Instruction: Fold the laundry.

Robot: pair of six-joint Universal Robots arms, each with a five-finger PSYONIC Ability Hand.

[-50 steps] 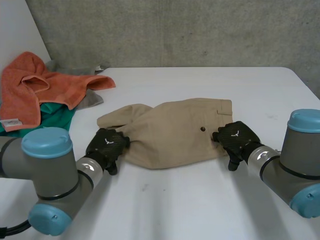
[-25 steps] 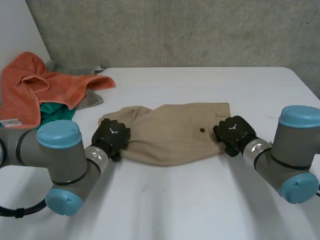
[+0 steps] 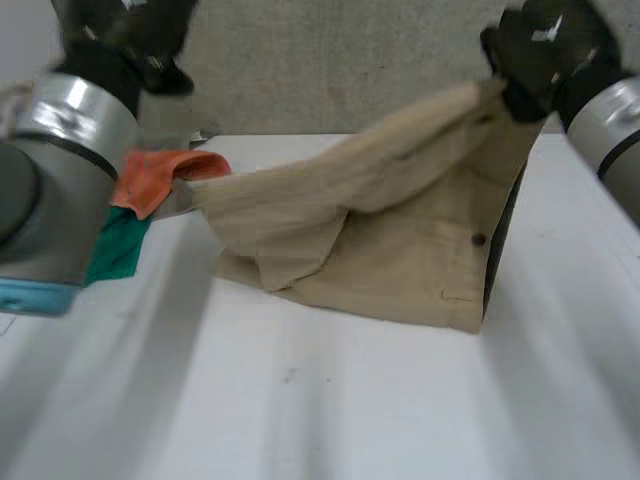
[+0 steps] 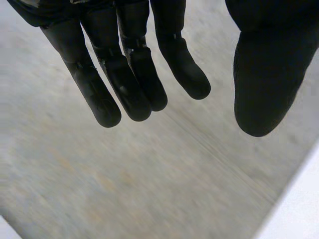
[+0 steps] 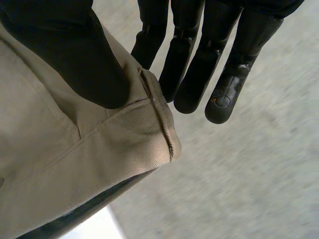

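One tan garment point(image 3: 400, 240) half-lifted, creased, corner pinched by right robot hand point(image 3: 540, 45), left robot hand point(image 4: 124, 74) released.

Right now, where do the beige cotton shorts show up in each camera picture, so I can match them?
Head view: the beige cotton shorts are in the middle, hanging from the right hand, lower edge on the white table.
Left wrist view: the open left hand, nothing in it, before the grey concrete wall.
Right wrist view: a stitched edge of the shorts is pinched under the right hand's thumb.
Shared landmark: that wall.
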